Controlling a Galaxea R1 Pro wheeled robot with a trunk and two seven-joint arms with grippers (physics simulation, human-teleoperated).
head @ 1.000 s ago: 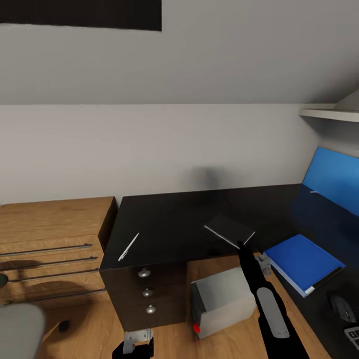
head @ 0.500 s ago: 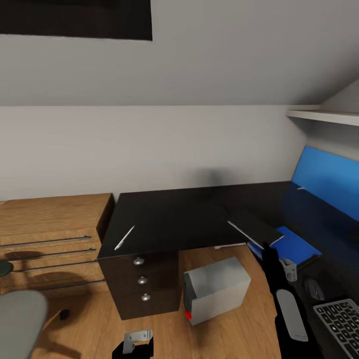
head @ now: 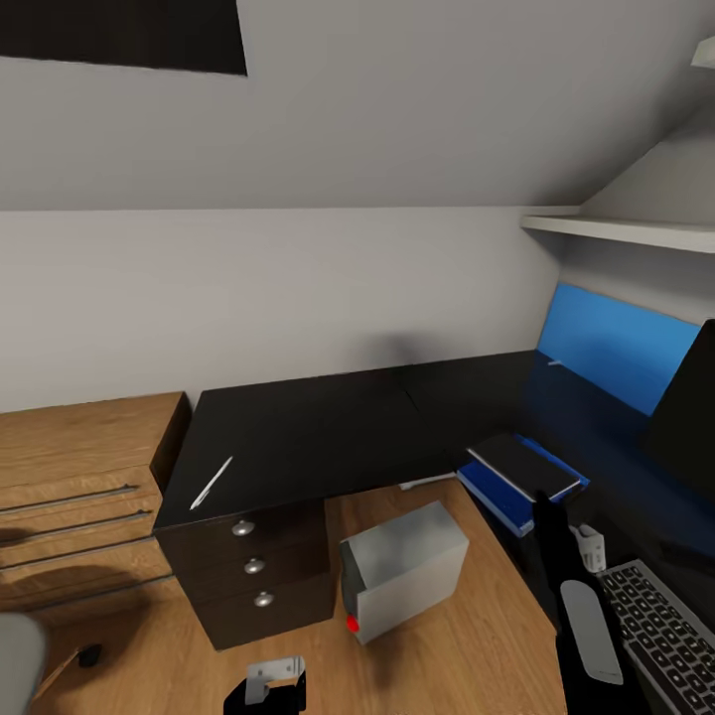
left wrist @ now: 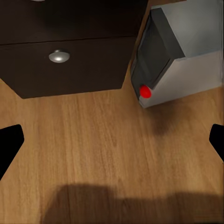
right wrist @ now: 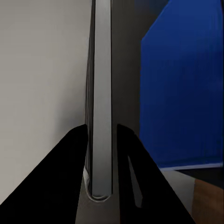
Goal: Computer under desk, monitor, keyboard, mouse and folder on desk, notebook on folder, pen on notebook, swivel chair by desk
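Dark notebook [right wrist: 101, 93] sits clamped edge-on in the right end effector [right wrist: 100, 186], above the blue folder [head: 501, 492]; left end effector [left wrist: 112, 144] gapes wide, empty, above wood floor [left wrist: 102, 140].

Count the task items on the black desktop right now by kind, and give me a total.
Folder: 1
Notebook: 0
Pen: 1
Keyboard: 1
Monitor: 1
Total: 4

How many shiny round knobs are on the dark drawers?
3. The silver round knobs sit in a column on the dark drawer unit under the glossy black desk: top, middle, bottom.
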